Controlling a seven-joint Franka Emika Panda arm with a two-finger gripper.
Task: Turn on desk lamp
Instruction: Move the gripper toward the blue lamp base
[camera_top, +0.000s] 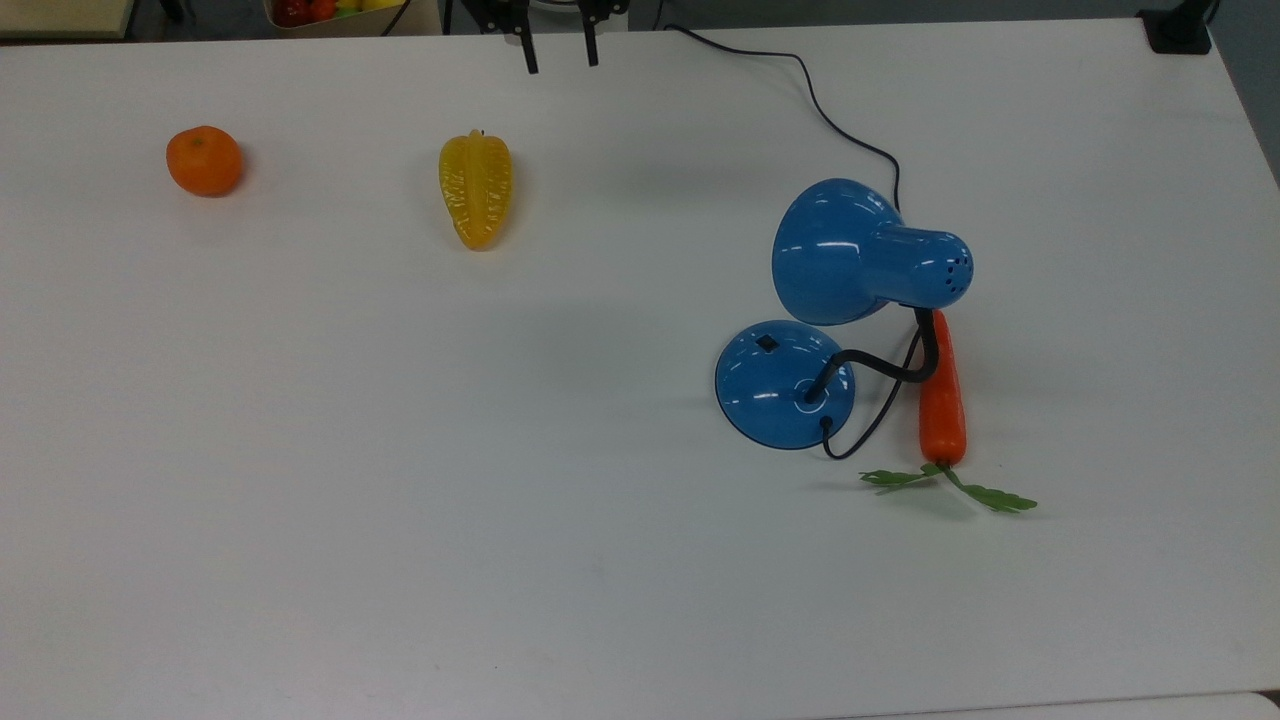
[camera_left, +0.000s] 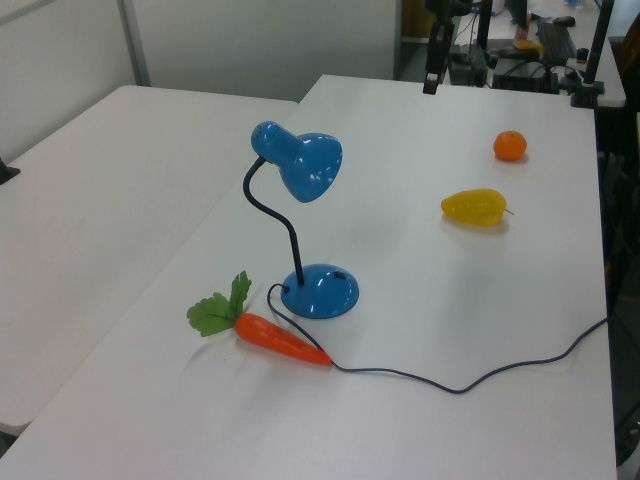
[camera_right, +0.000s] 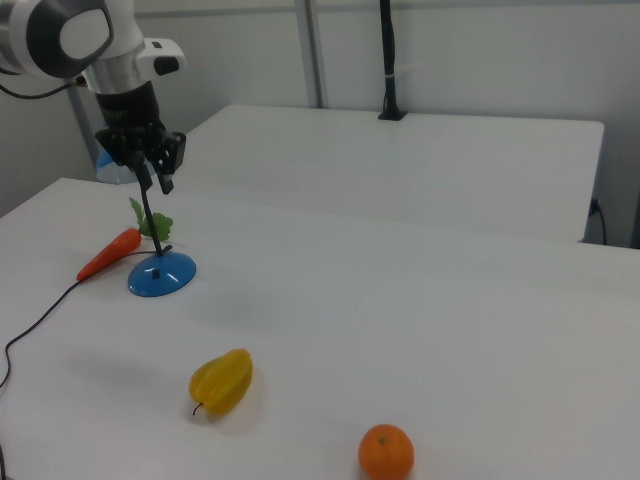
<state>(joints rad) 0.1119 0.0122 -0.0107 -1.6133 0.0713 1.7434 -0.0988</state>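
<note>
The jaws are standing apart by a narrow gap and holding nothing: in the top view the gripper (camera_top: 560, 50) is showing two dark fingertips hanging side by side at the far edge of the table (camera_top: 400, 450), well above the surface.

The table is carrying everything else. The desk lamp (camera_top: 840, 310) is sitting toward the top view's right, well apart from the gripper; its bell shade (camera_top: 835, 250) is pointing toward the top view's left, and its round base (camera_top: 785, 385) is resting flat just below the shade in the top view. A black cord (camera_top: 820, 105) is running from the base, past the shade, to the far edge. A carrot (camera_top: 941, 395) is lying just beside the base on the top view's right, its green leaves (camera_top: 950, 488) spreading toward the near side. A yellow starfruit (camera_top: 475, 188) and an orange (camera_top: 204, 160) are lying well apart on the top view's left.

The small black switch (camera_top: 767, 343) is sitting on the base's upper dome, on the side facing the far edge. From the gripper it is lying toward the top view's right and lower down, so I judge the coming move needs a long diagonal traverse and a descent, passing the shade's mouth, which is overhanging close to the switch. In the right view the gripper (camera_right: 150, 165) is overlapping the lamp's thin neck.
</note>
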